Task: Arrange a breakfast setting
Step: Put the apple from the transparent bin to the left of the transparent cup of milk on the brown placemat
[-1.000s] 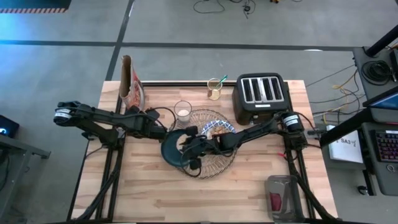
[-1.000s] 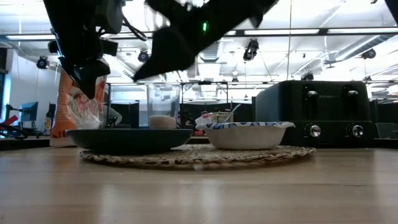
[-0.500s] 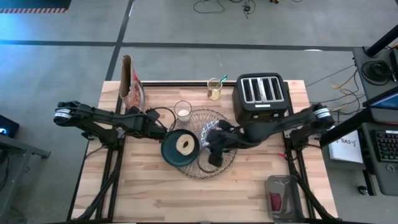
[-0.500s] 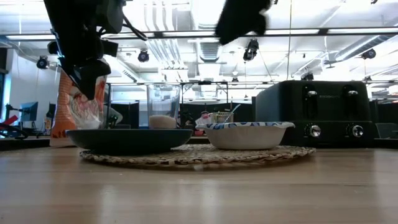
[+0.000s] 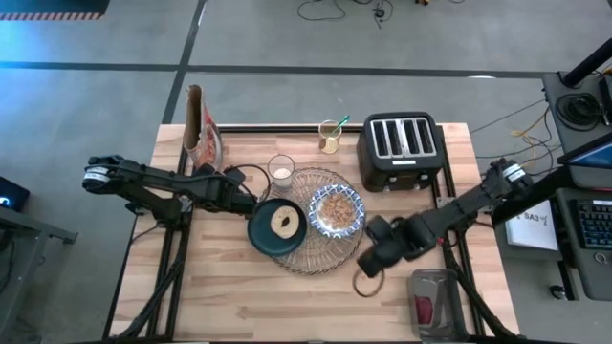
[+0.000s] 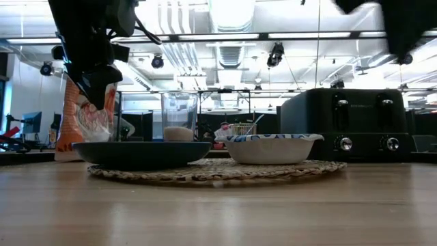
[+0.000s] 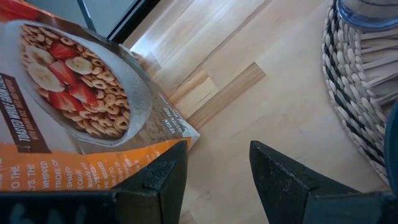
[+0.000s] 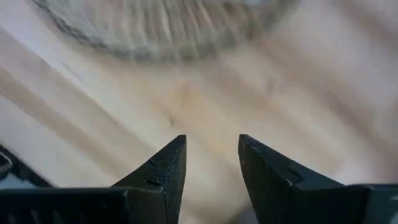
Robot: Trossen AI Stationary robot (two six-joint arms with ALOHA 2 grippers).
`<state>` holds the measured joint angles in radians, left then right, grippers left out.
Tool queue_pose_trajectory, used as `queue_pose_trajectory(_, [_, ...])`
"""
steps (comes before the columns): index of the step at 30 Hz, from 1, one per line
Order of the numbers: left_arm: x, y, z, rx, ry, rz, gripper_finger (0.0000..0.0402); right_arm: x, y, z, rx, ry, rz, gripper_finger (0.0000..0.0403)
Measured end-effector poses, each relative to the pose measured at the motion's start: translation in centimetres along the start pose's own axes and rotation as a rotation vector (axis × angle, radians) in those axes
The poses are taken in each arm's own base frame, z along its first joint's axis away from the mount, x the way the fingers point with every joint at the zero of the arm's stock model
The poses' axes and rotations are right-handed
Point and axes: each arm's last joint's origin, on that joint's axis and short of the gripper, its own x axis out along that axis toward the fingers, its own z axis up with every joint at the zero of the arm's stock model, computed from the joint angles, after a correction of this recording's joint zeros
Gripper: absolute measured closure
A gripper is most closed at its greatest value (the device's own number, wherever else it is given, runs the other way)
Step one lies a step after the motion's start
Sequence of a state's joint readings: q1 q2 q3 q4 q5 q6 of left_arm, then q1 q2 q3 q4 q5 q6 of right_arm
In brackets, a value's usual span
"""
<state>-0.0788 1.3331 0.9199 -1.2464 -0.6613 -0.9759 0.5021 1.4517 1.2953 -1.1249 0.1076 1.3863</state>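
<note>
Right gripper [image 5: 368, 270], jaws apart and empty, hovers over bare table [image 5: 239, 306] beside the woven placemat [image 5: 330, 256] holding the teal plate [image 5: 263, 239] and patterned bowl [image 5: 336, 209]; left gripper [image 7: 214, 171], jaws apart and empty, near the cereal box [image 7: 74, 112].

My table [image 5: 239, 296] is pale, smooth wood. The placemat [image 5: 330, 260] is rough woven straw, the glass [image 5: 280, 169] clear, the toaster [image 5: 402, 150] glossy black.

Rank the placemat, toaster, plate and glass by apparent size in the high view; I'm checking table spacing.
Largest to smallest:
1. placemat
2. toaster
3. plate
4. glass
The toaster stands taller, so nearer the camera; its lead over the plate is unsure.
</note>
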Motion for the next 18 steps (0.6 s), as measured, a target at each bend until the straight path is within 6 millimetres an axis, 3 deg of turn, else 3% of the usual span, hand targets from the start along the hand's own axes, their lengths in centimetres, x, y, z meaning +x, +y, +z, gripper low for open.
queue_pose_trajectory(12, [0.0,0.0,0.0,0.001,0.002,0.003,0.0244,-0.4,-0.2,-6.8,0.314,0.26,-0.094,0.0266])
queue_pose_trajectory(18, [0.0,0.1,-0.1,0.006,0.004,0.007,0.0244,-0.7,-0.5,-8.4,0.399,0.29,-0.152,0.0266])
